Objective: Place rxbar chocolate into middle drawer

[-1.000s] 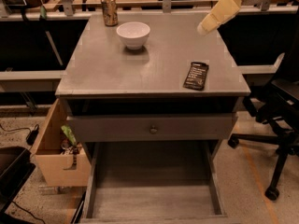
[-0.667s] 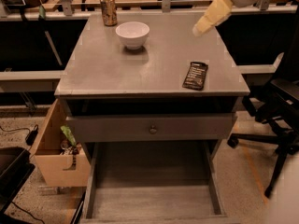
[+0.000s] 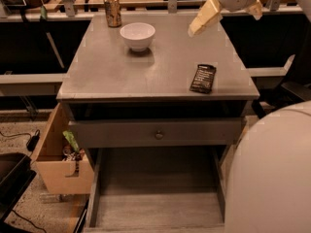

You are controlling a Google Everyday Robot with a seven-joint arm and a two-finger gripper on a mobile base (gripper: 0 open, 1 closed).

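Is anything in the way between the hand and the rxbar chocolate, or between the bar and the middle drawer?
Nothing visible. The hand hovers over the cabinet top's far right, beyond the rxbar chocolate; the white bowl sits off to the left. The middle drawer stands open below.

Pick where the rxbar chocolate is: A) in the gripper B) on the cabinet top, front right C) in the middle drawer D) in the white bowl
B: the rxbar chocolate lies on the cabinet top near its front right edge; the gripper hangs above the back right.

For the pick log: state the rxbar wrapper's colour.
Rxbar chocolate: black, white lettering, camera view. Gripper hangs above the table, far right.
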